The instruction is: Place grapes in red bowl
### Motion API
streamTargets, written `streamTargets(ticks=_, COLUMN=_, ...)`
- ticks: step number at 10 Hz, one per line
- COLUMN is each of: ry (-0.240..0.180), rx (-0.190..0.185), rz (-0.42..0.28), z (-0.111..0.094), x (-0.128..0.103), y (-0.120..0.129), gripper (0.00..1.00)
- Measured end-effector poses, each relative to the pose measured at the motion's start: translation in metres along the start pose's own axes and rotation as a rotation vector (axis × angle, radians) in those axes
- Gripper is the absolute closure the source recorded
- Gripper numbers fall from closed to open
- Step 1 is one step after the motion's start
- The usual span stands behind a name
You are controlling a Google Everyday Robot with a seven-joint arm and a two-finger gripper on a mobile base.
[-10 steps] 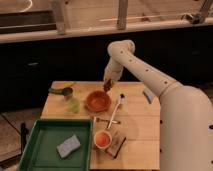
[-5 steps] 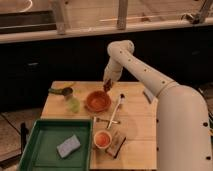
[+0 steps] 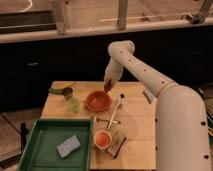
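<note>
While my claw point(image 3: 107, 87) hangs at the red bowl's point(image 3: 97, 100) two o'clock, grip unreadable; grapes point(image 3: 106, 89) seemingly undelivered.

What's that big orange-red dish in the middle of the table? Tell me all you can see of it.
It is the red bowl: round, wide and shallow, with a thick rim and a smooth, orange-red look. It sits upright on the wooden table, near the far edge, apart from the other items. What lies inside cannot be made out. The robot's gripper hangs just above its far right rim, with something small and dark at its tip, probably the grapes.
</note>
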Motion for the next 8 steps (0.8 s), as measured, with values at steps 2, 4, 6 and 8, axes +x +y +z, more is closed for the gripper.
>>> streamTargets(ticks=2, ry=-0.006, rx=-0.006, rz=0.002, z=0.0012, x=0.0002, y=0.0023, gripper=0.8)
streamTargets(ticks=4, ry=-0.01, rx=-0.007, rz=0.006, z=0.0021, x=0.0003, y=0.004, gripper=0.74)
streamTargets(ticks=6, ry=-0.014, rx=-0.007, rz=0.008, z=0.0033, x=0.0001, y=0.0033, gripper=0.74)
streamTargets(ticks=8, ry=-0.019, rx=-0.009, rz=0.01, z=0.0045, x=-0.0006, y=0.003, gripper=0.67)
